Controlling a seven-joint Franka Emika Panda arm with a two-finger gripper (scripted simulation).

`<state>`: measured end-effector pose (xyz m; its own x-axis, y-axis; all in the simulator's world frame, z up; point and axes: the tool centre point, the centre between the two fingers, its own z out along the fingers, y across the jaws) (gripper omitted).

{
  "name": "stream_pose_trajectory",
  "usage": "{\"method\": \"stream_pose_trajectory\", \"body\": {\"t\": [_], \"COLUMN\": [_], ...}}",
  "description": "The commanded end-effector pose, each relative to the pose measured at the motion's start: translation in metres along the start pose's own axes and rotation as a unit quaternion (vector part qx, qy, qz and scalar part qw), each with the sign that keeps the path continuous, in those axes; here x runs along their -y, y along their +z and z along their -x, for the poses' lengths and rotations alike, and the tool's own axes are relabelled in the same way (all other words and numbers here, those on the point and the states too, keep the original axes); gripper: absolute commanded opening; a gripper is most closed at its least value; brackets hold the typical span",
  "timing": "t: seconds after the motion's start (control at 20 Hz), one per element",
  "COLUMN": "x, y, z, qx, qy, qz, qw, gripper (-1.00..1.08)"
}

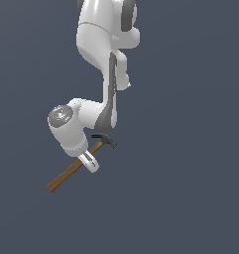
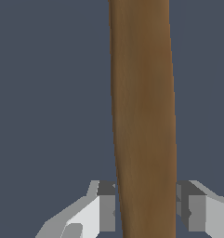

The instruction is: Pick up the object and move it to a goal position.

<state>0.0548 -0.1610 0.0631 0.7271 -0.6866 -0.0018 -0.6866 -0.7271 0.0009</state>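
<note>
The hammer (image 1: 67,173) has a long brown wooden handle and a dark metal head (image 1: 105,140). It lies slantwise, with the head toward the arm and the handle's end toward the exterior view's lower left. My gripper (image 1: 89,163) is shut on the handle, closer to the head than to the free end. In the wrist view the handle (image 2: 143,107) fills the middle. It runs between the gripper (image 2: 146,211), and the two grey fingers (image 2: 106,211) press on either side of it. The head is out of the wrist view.
The white arm (image 1: 103,59) comes down from the top of the exterior view, with its wrist just above the hammer. A plain dark grey-blue ground (image 1: 190,188) lies all around. No goal marker shows.
</note>
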Motion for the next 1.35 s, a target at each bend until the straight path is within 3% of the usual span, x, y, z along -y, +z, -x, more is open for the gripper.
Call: {"method": "stream_pose_trajectory", "body": {"t": [0.0,0.6,1.3], "x": [-0.006,-0.027,-0.033], "y": [-0.007,-0.021,-0.026], "z": [-0.019,-0.083,-0.104], "qx": [-0.001,-0.001,-0.001], "qy": [-0.001,0.0,0.0], "qz": [-0.001,-0.001,0.0], "qw": [1.0,1.0,1.0], "gripper": [-1.0,-1.0,-1.0]}}
